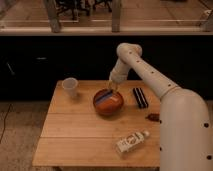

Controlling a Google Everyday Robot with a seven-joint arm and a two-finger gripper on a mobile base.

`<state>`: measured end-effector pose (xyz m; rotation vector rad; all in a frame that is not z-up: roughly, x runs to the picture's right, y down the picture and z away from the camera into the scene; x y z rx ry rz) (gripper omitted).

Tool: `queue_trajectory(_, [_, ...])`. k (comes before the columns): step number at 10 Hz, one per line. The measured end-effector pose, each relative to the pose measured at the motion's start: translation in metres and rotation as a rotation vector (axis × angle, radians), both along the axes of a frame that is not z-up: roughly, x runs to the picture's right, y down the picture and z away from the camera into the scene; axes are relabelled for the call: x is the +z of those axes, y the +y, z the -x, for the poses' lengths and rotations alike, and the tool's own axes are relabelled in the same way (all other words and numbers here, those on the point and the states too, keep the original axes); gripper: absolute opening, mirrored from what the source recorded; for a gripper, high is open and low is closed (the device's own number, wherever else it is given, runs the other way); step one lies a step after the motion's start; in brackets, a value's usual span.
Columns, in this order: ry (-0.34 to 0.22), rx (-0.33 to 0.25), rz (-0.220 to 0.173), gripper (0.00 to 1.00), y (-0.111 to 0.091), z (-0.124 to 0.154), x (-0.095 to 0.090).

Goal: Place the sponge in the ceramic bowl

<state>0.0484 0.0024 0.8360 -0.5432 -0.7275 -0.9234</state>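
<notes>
Over the bowl: the gripper (pixel 114 89) hangs just above the back edge of the ceramic bowl (pixel 108 111) and points down into it.
Gripper open or closed: I cannot tell.
Sponge: the blue sponge (pixel 106 98) lies inside the bowl, slanting across it, right under the gripper. I cannot tell if the gripper touches it.
Bowl: it is round, shiny and orange-red. It sits on the wooden table (pixel 75 132), close to the far edge.
Arm: the white arm (pixel 150 79) comes from the right of the bowl, goes up to a bend above it, then drops down to it.
Robot body: the big white body (pixel 186 132) is to the right of the bowl and closer to us.
Cup: a small white cup (pixel 70 87) stands upright to the left of the bowl, near it but not touching.
Black bar: a black ridged bar (pixel 140 97) lies flat just to the right of the bowl, apart from it.
Small dark thing: a little dark red thing (pixel 153 117) lies to the right of the bowl and a bit closer to us. I cannot tell what it is.
Bottle: a pale bottle (pixel 131 143) lies on its side well in front of the bowl.
</notes>
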Motion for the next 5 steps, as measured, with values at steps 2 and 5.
queue_trajectory(2, [0.003,-0.008,0.0,0.02,0.0012,-0.0002,-0.0005])
queue_trajectory(5, [0.006,-0.017,-0.006,0.02,0.0018,0.0007,0.0003])
